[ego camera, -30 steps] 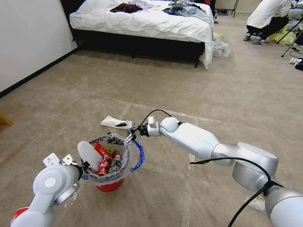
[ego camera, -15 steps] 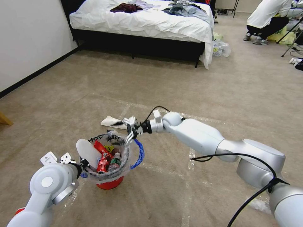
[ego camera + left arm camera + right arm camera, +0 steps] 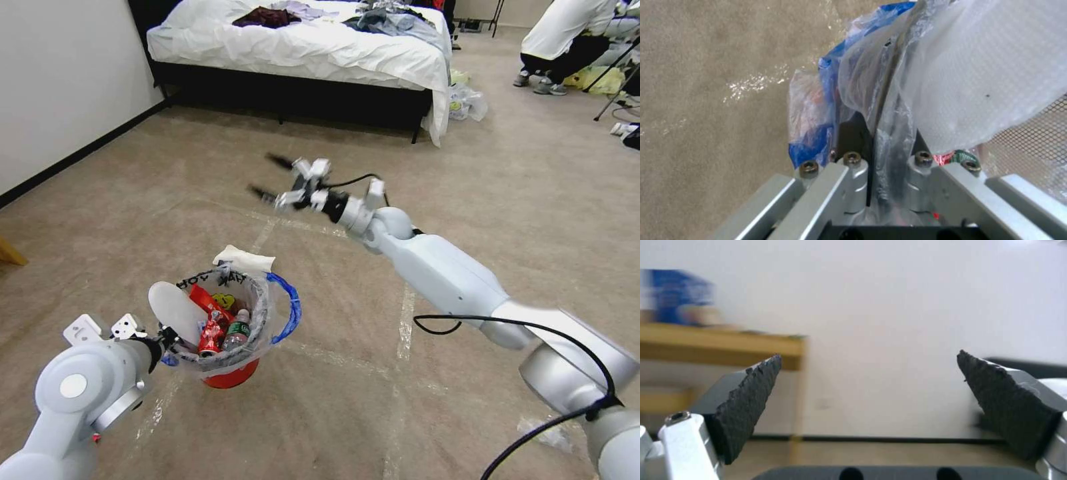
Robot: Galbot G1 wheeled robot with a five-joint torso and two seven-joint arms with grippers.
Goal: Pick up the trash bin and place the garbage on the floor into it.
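Head view has the bin (image 3: 230,373) low at about 7 o'clock, red base just clear of the carpet (image 3: 467,220) by the look of it, though it's hard to be sure from this angle. Left gripper (image 3: 165,337) is clamped tight on the bin's near rim, right on the plastic liner; in the left wrist view the fingers (image 3: 853,173) are pressed together with bag (image 3: 889,110) squeezed between them. Inside the bin: a white slipper (image 3: 172,312), red wrappers (image 3: 212,333) and a small bottle (image 3: 235,331). One white paper (image 3: 243,259) lies on the carpet at the bin's 12 o'clock, touching or just behind the rim. Right gripper (image 3: 270,179) is up in the air at 12 o'clock from the bin, well apart from it, fingers (image 3: 749,406) spread wide and holding nothing.
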